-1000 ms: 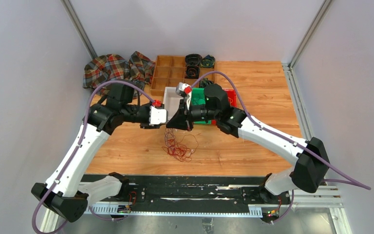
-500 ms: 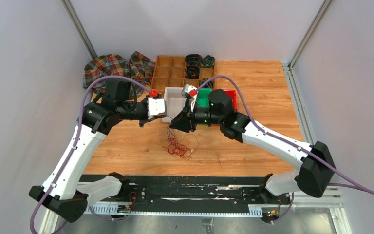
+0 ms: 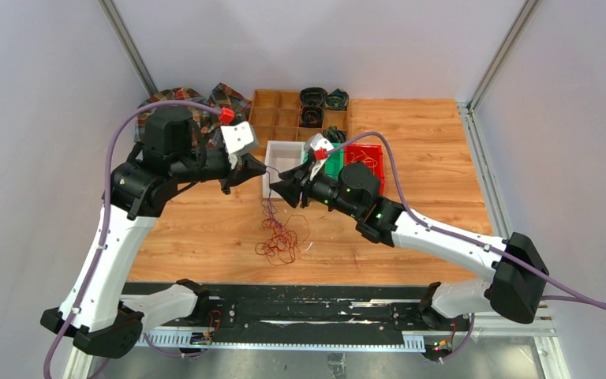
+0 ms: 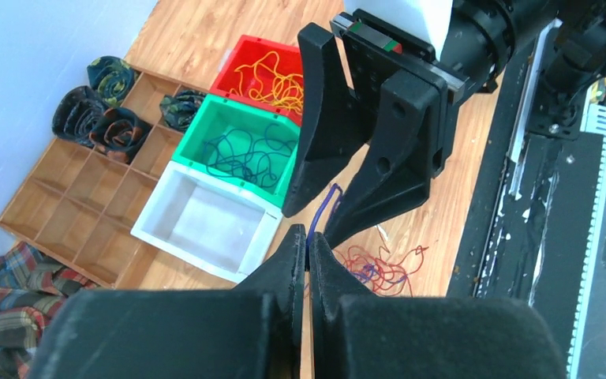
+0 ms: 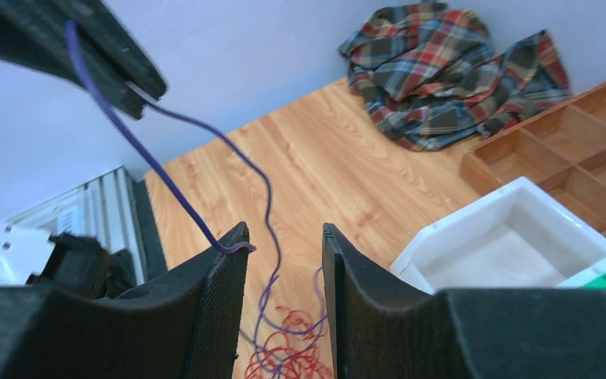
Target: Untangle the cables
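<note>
Light wood-grain table (image 3: 400,257) enclosed by plain pale walls (image 3: 323,39).
The tangle of thin red and purple cables (image 3: 282,241) lies mid-table. The left gripper (image 4: 308,237) is fully closed, pinching one purple strand (image 5: 138,142) lifted above the tangle. The right gripper (image 5: 284,229) is part-open, with the strand passing between its jaws unclamped.

Bright, even overhead light, faint shadows; left tool (image 4: 306,237) blurs close up.

Three plastic bins (image 4: 205,223), one wooden compartment tray (image 4: 71,213), one plaid cloth (image 5: 442,71).
</note>
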